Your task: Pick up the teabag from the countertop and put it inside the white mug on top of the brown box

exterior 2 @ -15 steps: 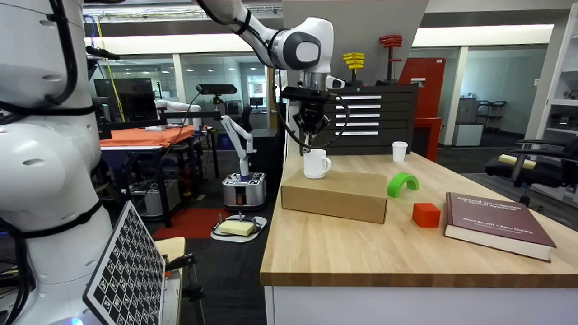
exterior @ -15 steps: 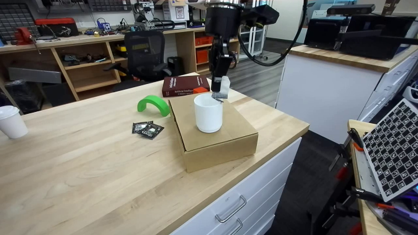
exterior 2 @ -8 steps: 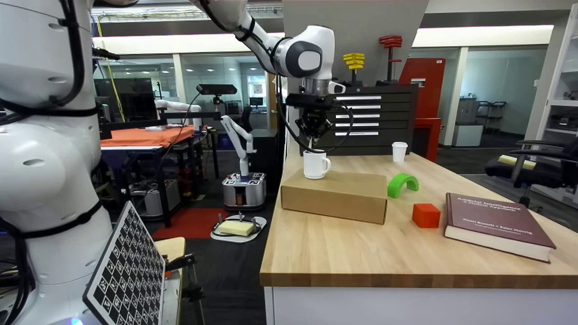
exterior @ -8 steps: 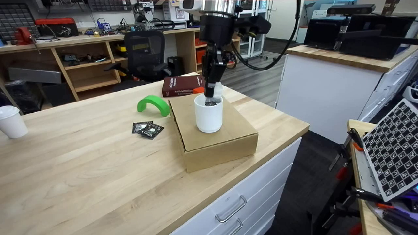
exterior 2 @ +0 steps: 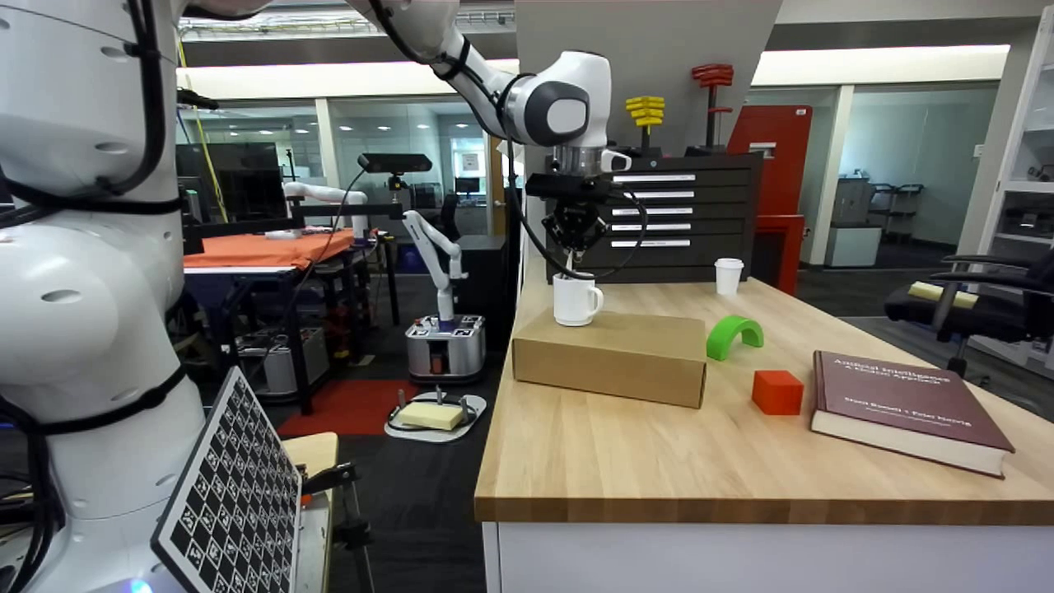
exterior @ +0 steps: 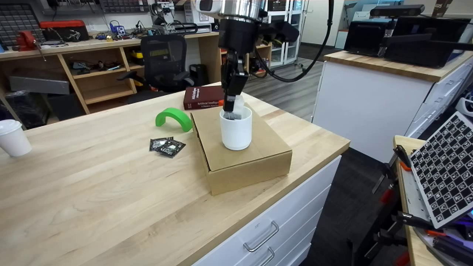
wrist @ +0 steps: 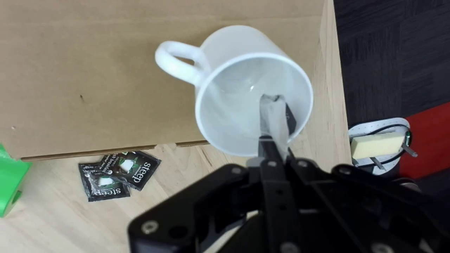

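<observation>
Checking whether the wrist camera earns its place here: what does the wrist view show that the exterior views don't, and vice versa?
Only the wrist view looks far down inside the white mug, well below its rim.

In both exterior views, but not the wrist view: the dark red book, the red block and the small white cup.

All share the mug on the brown box, the green arch, the countertop and the tool. The teabag, pinched in the tool at the mug's mouth, shows in the wrist view and in an exterior view.
</observation>
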Motion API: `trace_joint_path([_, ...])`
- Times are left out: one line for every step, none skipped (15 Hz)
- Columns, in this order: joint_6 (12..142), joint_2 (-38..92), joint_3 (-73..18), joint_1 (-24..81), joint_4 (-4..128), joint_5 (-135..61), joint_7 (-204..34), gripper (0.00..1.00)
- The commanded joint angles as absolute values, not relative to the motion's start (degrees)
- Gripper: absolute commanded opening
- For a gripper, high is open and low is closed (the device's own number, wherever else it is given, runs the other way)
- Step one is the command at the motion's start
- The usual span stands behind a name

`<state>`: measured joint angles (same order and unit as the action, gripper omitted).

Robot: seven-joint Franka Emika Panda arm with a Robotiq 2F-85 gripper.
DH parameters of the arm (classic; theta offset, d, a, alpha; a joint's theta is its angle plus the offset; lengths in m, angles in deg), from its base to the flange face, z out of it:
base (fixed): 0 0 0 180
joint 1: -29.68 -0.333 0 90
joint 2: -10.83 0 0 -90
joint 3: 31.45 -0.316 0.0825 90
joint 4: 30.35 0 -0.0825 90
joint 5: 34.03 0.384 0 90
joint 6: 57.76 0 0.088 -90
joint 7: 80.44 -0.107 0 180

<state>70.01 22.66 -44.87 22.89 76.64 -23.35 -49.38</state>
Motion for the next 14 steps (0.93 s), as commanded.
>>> trace_joint_path([71.39, 23.22, -44.61, 22.82, 75.23, -23.7, -48.85, 0.01])
trace_joint_path([71.65, 23.26, -44.58, 22.86, 75.07, -23.65, -49.04, 0.01])
trace_joint_path([71.12, 23.27, -44.49, 22.89, 74.82, -23.97, -49.1, 0.26])
trace_joint_path([71.58, 23.19, -44.45, 22.88, 74.94, -23.9, -49.31, 0.28])
trace_joint_path([71.71, 23.11, -44.41, 22.91, 75.02, -23.8, -49.26, 0.33])
trace_joint_path([71.81, 23.08, -44.37, 22.9, 75.02, -23.8, -49.32, 0.4])
trace_joint_path([71.97, 23.0, -44.36, 22.89, 75.09, -23.75, -49.37, 0.46])
trace_joint_path([72.01, 22.99, -44.36, 22.9, 75.04, -23.7, -49.39, 0.53])
trace_joint_path([72.15, 22.94, -44.38, 22.89, 75.12, -23.68, -49.38, 0.59])
trace_joint_path([72.2, 22.91, -44.39, 22.88, 75.11, -23.66, -49.42, 0.66])
trace_joint_path([72.3, 22.88, -44.41, 22.89, 75.15, -23.6, -49.39, 0.72])
trace_joint_path([72.32, 22.87, -44.42, 22.9, 75.16, -23.57, -49.38, 0.79])
trace_joint_path([72.4, 22.85, -44.42, 22.9, 75.23, -23.57, -49.37, 0.85])
trace_joint_path([72.41, 22.86, -44.4, 22.93, 75.2, -23.54, -49.39, 0.91])
